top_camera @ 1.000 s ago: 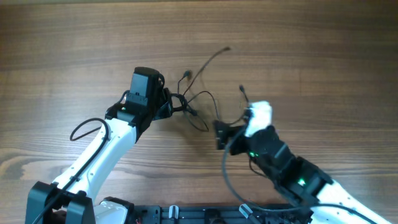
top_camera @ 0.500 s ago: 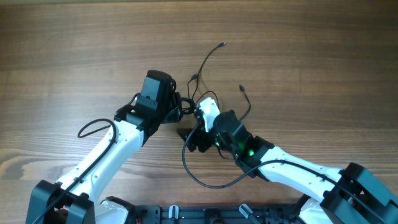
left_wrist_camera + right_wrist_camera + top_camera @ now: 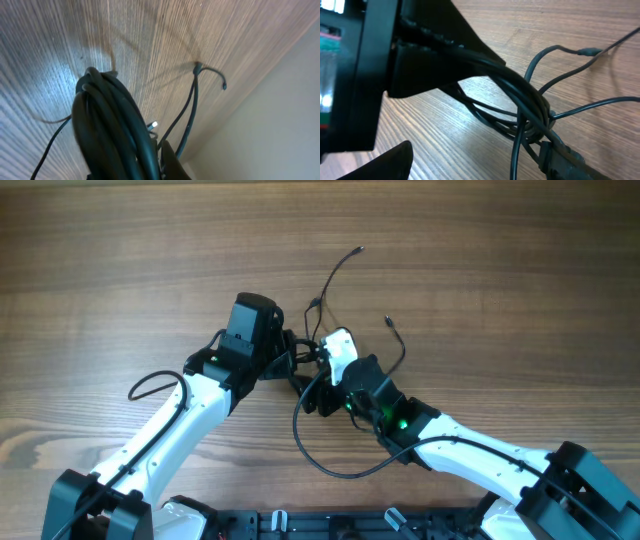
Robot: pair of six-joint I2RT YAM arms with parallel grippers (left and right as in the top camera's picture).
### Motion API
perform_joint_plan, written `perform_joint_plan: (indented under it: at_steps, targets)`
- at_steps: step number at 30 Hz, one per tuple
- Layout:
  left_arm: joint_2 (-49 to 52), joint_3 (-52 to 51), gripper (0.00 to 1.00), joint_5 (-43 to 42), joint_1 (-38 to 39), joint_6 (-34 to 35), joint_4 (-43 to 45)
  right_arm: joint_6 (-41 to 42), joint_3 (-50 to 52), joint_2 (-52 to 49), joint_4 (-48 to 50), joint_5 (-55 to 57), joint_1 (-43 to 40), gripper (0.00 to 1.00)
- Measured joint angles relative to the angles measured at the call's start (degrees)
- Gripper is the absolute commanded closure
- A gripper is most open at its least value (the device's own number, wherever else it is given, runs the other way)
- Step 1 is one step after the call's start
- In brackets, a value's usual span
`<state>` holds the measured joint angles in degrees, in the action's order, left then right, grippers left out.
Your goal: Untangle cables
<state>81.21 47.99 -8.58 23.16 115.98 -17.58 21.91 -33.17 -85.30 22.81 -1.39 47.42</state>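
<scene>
Nearest the base, the right arm's thick black cable (image 3: 304,448) is looped over the wooden table (image 3: 520,270). Ahead of it, the right gripper (image 3: 312,390) is seen with its jaws spread and nothing pinched between them, just beside the knot. The cables (image 3: 520,92) are gathered in a knotted bundle at mid-table, and this bundle is clamped by the pressed-together left gripper (image 3: 290,359). Beyond it, 3 loose ends with tiny plugs are spread over the wood, the longest reaching farthest.
</scene>
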Motion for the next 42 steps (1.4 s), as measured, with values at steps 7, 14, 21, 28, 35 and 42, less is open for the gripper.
perform_joint_plan:
  at_steps: [7, 14, 21, 28, 35, 42]
  targets:
    - [0.0, 0.0, 0.96, -2.8, 0.0, 0.0, 0.0, -0.8, 0.0, -3.1, 1.4, 4.7, -0.2, 0.31]
    - [0.0, 0.0, 0.96, -6.3, 0.0, 0.0, 0.0, -0.5, 0.0, -3.8, 4.2, 6.4, -3.3, 0.78]
    - [0.0, 0.0, 0.96, -10.1, 0.0, 0.0, 0.0, 0.6, 0.0, -4.0, 4.3, 6.3, -3.8, 0.69]
    - [0.0, 0.0, 0.96, -11.2, 0.0, 0.0, 0.9, 0.9, 0.0, -4.2, 4.3, 5.7, -3.8, 0.86]
    - [0.0, 0.0, 0.96, -11.1, 0.0, 0.0, 1.2, 3.8, -0.7, -6.5, 3.9, 4.2, -3.8, 0.96]
    - [0.0, 0.0, 0.96, -8.9, -1.7, 0.0, 1.5, 5.7, -1.5, 5.8, -13.6, -0.1, -3.8, 0.96]
